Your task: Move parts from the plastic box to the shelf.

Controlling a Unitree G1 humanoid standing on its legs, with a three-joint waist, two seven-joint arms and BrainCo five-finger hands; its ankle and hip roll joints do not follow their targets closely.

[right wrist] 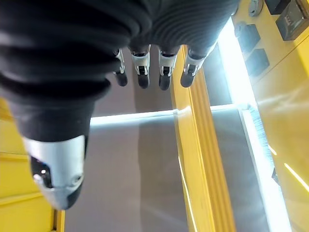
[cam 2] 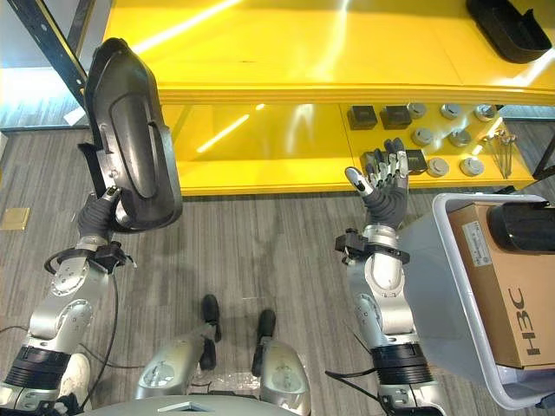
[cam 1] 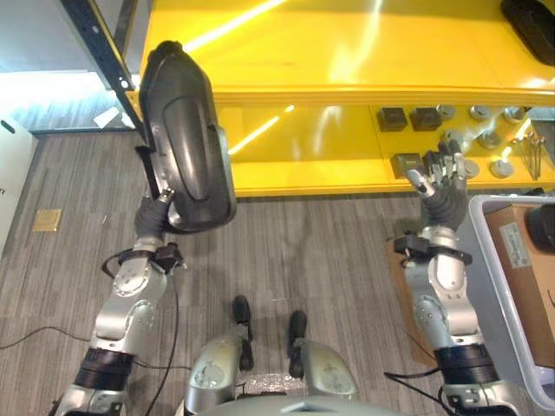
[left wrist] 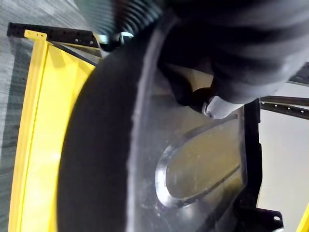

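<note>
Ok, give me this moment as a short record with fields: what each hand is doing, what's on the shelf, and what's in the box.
left hand: shut on the large black plastic cover, held up in front of the yellow shelf
right hand: open, holding nothing, raised before the lower shelf level
top shelf level: another black part at far right
lower shelf level: small black blocks and round metal parts
grey plastic box: cardboard carton, at the robot's right

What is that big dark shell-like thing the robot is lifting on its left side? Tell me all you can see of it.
The big dark part is a long, rounded shell that looks like moulded black plastic, glossy, with a raised oval panel down its middle and a small bracket on one edge. It stands nearly upright in the air, its upper end in front of the yellow shelf. The left hand grips its lower end from below; nothing else touches it.
</note>
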